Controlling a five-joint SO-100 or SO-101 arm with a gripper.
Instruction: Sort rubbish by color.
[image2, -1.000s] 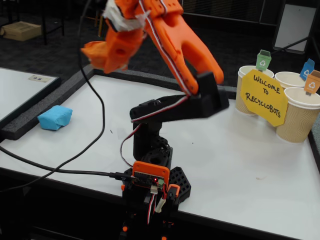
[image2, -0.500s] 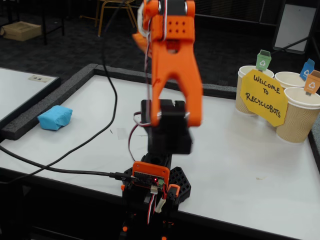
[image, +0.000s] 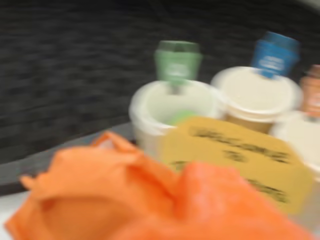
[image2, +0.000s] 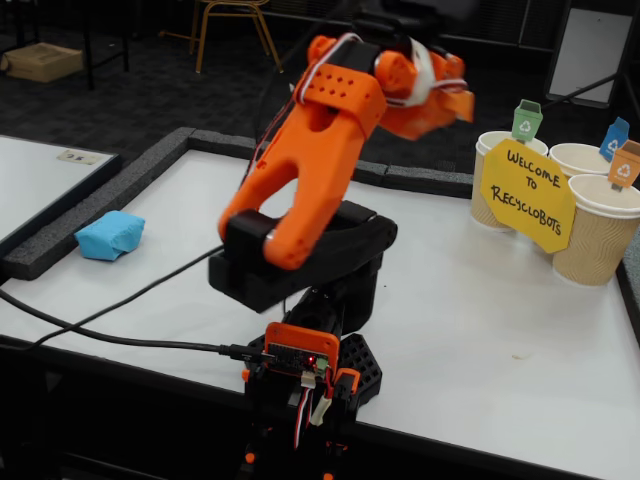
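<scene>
In the fixed view my gripper (image2: 443, 100) hangs high over the table, just left of the paper cups, shut on the orange wad (image2: 432, 108), with white tape on the gripper. The wrist view is blurred. There the orange wad (image: 105, 195) fills the bottom, and my fingers cannot be told apart from it. The light blue wad (image2: 110, 235) lies far off at the table's left edge. A green lump (image: 182, 117), probably the green wad, shows inside the green-tagged cup (image: 150, 107).
Three paper cups stand at the back right: green-tagged (image2: 488, 150), blue-tagged (image2: 577, 158) and orange-tagged (image2: 598, 240). A yellow sign (image2: 528, 195) leans in front of them. A black foam border (image2: 60, 240) rims the table. The arm's base (image2: 305, 365) and cable (image2: 120, 340) sit at the front.
The arm has swung from the left side across to the right, carrying the orange wad up to the cups. The blue wad has not moved.
</scene>
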